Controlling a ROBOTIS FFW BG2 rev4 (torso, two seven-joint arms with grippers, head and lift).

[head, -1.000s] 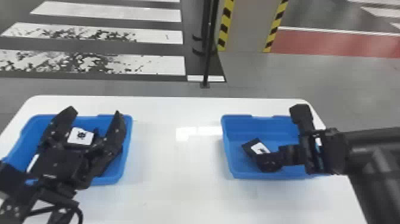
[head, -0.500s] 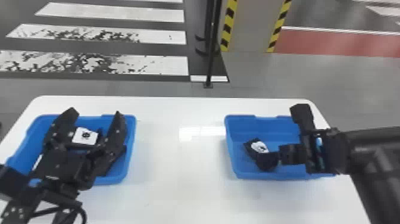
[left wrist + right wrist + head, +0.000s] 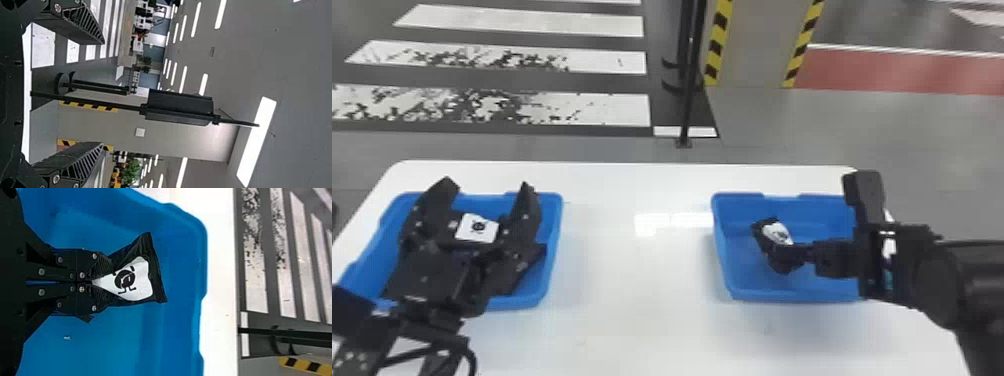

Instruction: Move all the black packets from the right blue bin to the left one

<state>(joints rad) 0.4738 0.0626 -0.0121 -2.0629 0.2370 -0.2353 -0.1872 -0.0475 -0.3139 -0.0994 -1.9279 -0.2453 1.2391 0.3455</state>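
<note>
Pinching wrinkled black packet [image 3: 776, 233] by one end, right pincer [image 3: 784, 255] is inside smooth blue right bin [image 3: 724, 250]; packet apart from rim. Left pincer [image 3: 488, 186] spread over left bin [image 3: 556, 225], second packet [image 3: 477, 228] there. Between bins, wide gap of white tabletop [image 3: 632, 300].

Right blue bin [image 3: 794, 295]: smooth plastic. Tabletop [image 3: 632, 280]: smooth, glossy. Its black packet [image 3: 135, 276]: creased film, slight sheen.
</note>
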